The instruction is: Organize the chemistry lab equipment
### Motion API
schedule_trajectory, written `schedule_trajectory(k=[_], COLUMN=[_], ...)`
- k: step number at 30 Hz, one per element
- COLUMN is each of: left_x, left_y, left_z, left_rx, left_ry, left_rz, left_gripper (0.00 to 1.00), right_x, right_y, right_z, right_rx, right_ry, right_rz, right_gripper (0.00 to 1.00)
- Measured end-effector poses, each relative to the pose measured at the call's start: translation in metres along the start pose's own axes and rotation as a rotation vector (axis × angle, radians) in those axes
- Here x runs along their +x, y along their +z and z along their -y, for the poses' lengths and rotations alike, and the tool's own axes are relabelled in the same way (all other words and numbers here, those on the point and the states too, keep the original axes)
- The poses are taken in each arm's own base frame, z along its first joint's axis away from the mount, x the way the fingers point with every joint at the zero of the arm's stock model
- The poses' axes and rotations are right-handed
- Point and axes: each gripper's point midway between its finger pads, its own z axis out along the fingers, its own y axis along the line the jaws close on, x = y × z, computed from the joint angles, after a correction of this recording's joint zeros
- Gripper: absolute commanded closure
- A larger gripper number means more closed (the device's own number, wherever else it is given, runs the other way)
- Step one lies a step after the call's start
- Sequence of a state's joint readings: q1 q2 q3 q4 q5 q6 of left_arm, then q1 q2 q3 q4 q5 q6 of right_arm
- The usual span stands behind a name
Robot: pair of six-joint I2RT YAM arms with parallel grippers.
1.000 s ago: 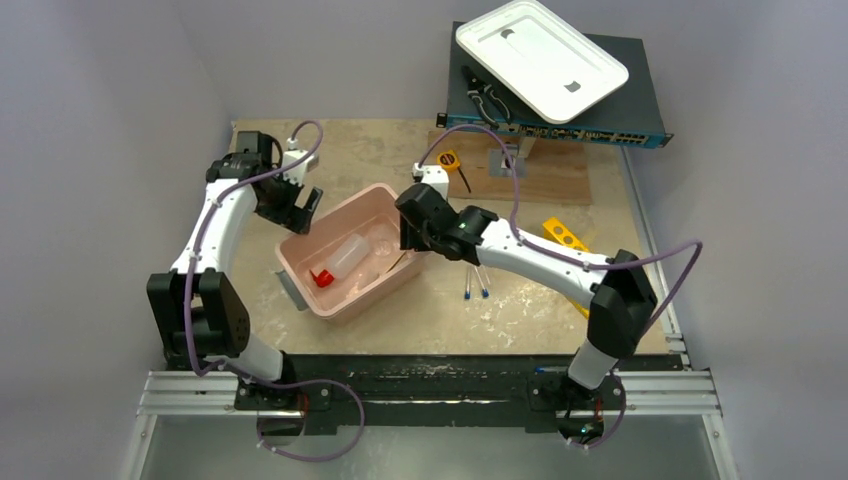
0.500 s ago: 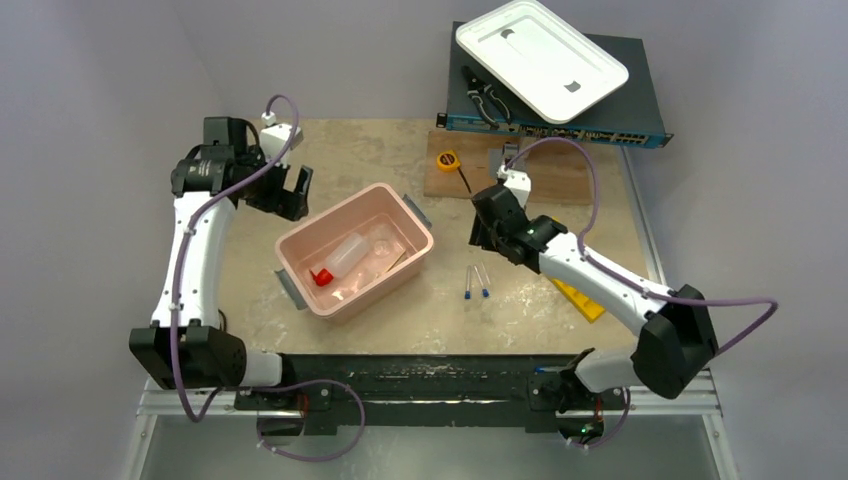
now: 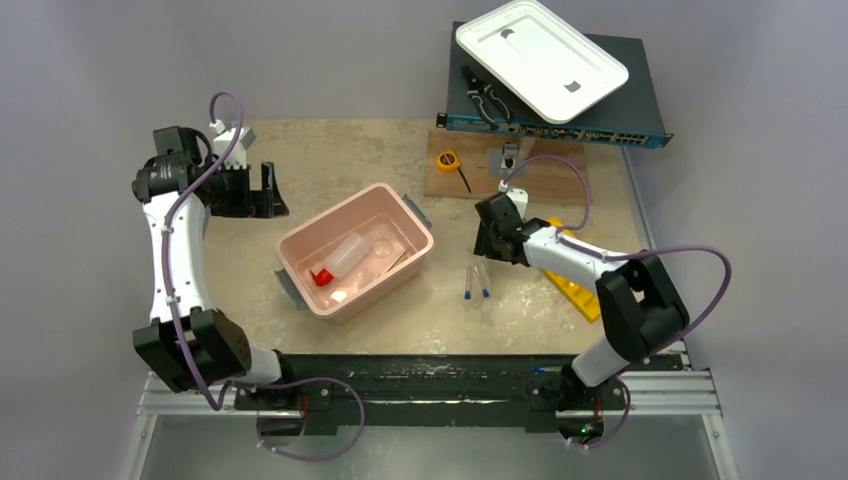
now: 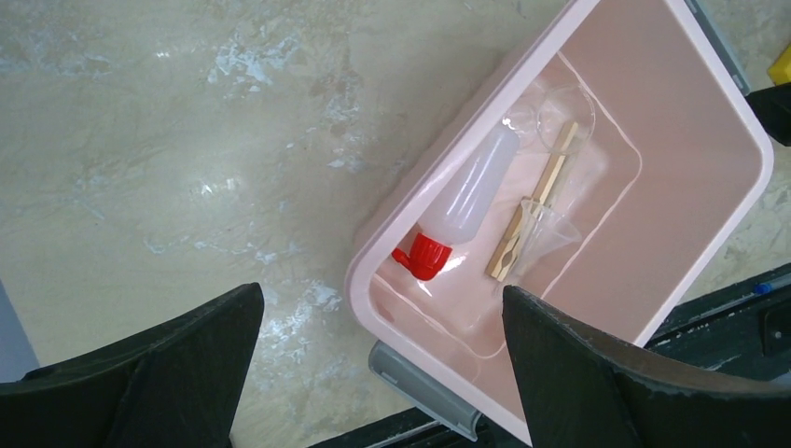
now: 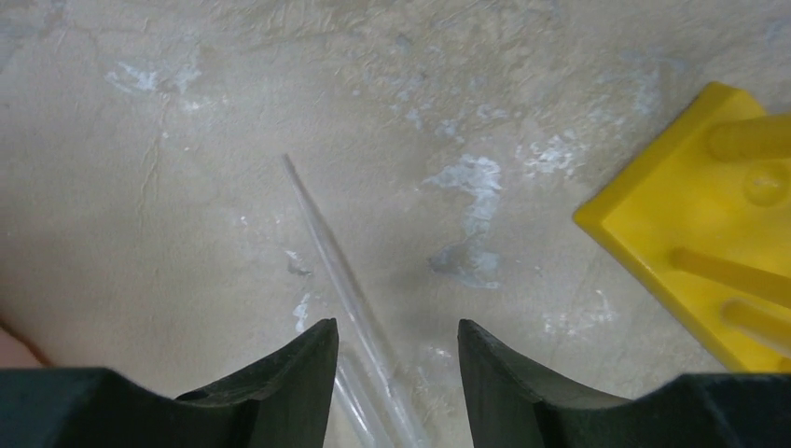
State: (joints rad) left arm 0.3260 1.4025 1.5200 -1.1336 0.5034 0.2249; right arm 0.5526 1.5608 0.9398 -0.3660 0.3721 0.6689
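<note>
A pink bin (image 3: pixel 330 212) holds the squeeze bottle (image 3: pixel 346 254) with red nozzle, a wooden stick (image 3: pixel 398 262) and clear pieces. The left wrist view shows the bottle (image 4: pixel 471 191), the stick (image 4: pixel 536 210) and a clear funnel (image 4: pixel 552 231) inside it. Two clear tubes with blue tips (image 3: pixel 476 281) lie on the table right of the bin. My right gripper (image 3: pixel 484 252) is open and empty, low over their upper ends (image 5: pixel 326 252); its fingers straddle them (image 5: pixel 396 327). The yellow rack (image 3: pixel 578 282) lies to its right, partly under the right arm (image 5: pixel 709 233). My left gripper (image 3: pixel 272 195) is open and empty, back left of the bin (image 4: pixel 381 294).
A yellow tape measure (image 3: pixel 447 160) and a grey part (image 3: pixel 507 155) lie on a wooden board (image 3: pixel 550 178) at the back. Black-handled pliers (image 3: pixel 485 97) and a white tray (image 3: pixel 540 58) rest on a dark switch box (image 3: pixel 625 118).
My right gripper left the bin, moved right and came down over the tubes. My left arm swung back and left, away from the bin. Both grippers stayed open.
</note>
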Motion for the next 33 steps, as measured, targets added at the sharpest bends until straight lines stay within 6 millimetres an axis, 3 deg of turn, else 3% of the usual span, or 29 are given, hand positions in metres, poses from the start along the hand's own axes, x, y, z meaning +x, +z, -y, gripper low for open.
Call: schedule_trajectory(k=[7,12,26,33], left_x=[0.02,0.041,0.044,0.051], left_y=[0.001,0.005,0.006,0.007], left_z=[0.008,0.007,0.002,0.0], left_rx=[0.023,0.018,-0.004,-0.015], left_ry=[-0.005,0.001,0.037,0.049], left_rz=[-0.019,-0.056,-0.064,-0.077], left_gripper=[0.0,0.0,0.0,0.0], right_x=[0.008,0.023,0.023,0.021], right_y=[0.014,0.025,0.033,0.031], right_z=[-0.018,-0.018,-0.017,-0.013], right_rx=[-0.068,-0.073,-0.062,-0.042], right_ry=[-0.017,-0.029,-0.031,-0.032], right_rz=[-0.029,-0.07,-0.049,-0.047], right_gripper=[0.5,0.53,1.0,1.0])
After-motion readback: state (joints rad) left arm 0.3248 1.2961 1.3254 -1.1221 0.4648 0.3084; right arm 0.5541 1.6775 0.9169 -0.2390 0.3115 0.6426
